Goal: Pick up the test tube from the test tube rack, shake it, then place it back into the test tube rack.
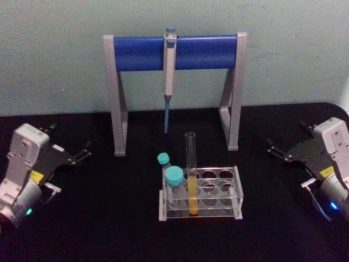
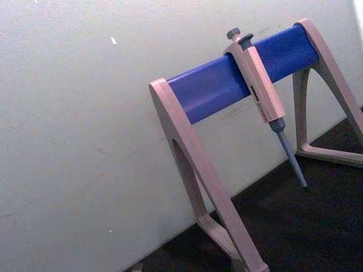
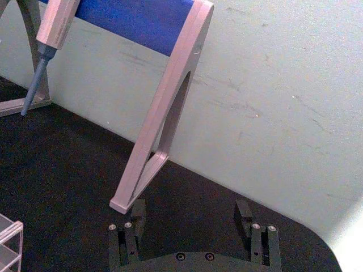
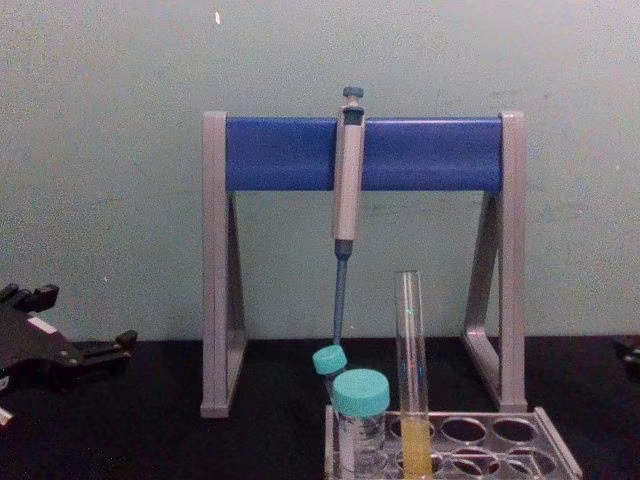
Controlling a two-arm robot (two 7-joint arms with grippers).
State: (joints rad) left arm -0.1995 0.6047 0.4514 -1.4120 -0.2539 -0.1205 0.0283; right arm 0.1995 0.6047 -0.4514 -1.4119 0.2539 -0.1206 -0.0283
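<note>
The test tube (image 1: 191,172) stands upright in the front row of the test tube rack (image 1: 237,190) at the table's middle, with yellow-orange liquid in its lower part. In the chest view the test tube (image 4: 410,350) rises well above the rack (image 4: 556,442). My left gripper (image 1: 70,139) rests open at the far left of the table, well away from the rack. Far to the right, my right gripper (image 1: 287,136) is also open and empty; its fingers (image 3: 136,212) stand wide apart in the right wrist view, and a corner of the rack (image 3: 8,243) shows there.
Two short teal-capped tubes (image 1: 174,185) stand in the rack's left end, right beside the test tube. Behind the rack a tall grey-and-blue pipette stand (image 1: 117,98) holds a grey pipette (image 1: 169,71) hanging tip down. Black tabletop lies bare on both sides.
</note>
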